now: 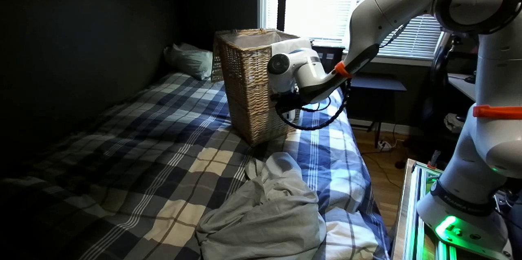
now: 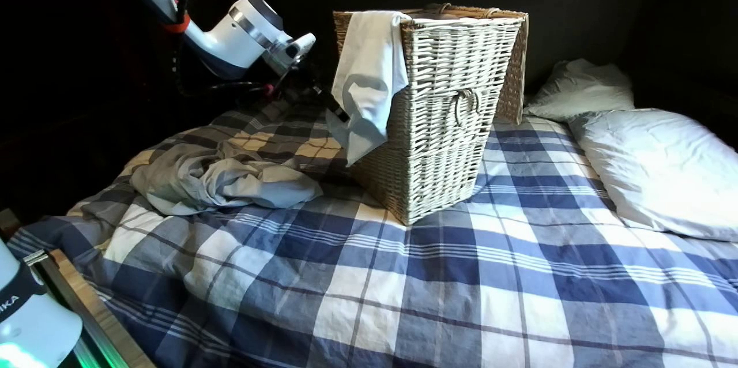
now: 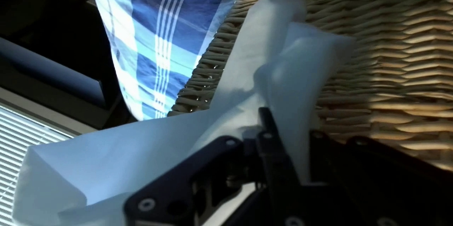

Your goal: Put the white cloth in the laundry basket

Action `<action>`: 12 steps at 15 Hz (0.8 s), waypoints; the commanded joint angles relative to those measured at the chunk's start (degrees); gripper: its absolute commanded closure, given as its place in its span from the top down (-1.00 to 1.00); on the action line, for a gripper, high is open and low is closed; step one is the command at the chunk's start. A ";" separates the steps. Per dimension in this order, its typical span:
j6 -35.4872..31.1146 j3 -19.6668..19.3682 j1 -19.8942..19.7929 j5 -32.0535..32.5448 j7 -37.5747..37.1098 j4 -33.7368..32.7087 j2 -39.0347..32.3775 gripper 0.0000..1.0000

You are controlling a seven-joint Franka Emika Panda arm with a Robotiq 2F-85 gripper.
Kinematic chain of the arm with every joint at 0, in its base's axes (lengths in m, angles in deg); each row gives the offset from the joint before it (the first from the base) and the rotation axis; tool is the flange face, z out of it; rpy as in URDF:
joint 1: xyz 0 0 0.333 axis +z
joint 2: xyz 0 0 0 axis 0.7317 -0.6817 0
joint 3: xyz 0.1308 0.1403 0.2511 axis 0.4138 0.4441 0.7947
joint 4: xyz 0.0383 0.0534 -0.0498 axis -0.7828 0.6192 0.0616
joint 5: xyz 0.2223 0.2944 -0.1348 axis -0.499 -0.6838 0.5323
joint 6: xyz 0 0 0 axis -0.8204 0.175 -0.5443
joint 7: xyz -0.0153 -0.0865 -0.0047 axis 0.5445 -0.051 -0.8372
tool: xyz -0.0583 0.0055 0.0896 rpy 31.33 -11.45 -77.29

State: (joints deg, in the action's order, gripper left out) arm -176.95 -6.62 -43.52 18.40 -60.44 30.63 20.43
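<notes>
The claw (image 3: 290, 124) has its fingers (image 3: 273, 146) close together, with a fold of the white cloth (image 2: 369, 74) pinched between them. In an exterior view, the cloth hangs over the left corner of the basket (image 2: 444, 166): the upper part lies across the rim, the lower part is outside. How much of it is inside cannot be told. The basket stands on the bed (image 2: 519, 327), its lid (image 2: 513, 88) hanging down at the right. A heap of grey fabric (image 2: 219, 180) lies near the basket, to its left; two pillows (image 2: 663, 172) lie to its right.
</notes>
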 commanded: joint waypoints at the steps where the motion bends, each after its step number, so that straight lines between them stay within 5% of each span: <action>1: 1.93 0.25 -0.51 -3.07 4.31 0.71 2.36 -1.00; 12: 6.19 0.43 -1.99 -11.70 24.13 -4.73 18.12 -0.99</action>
State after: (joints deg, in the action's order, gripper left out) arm -172.78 -6.73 -45.27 9.51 -40.91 27.88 34.68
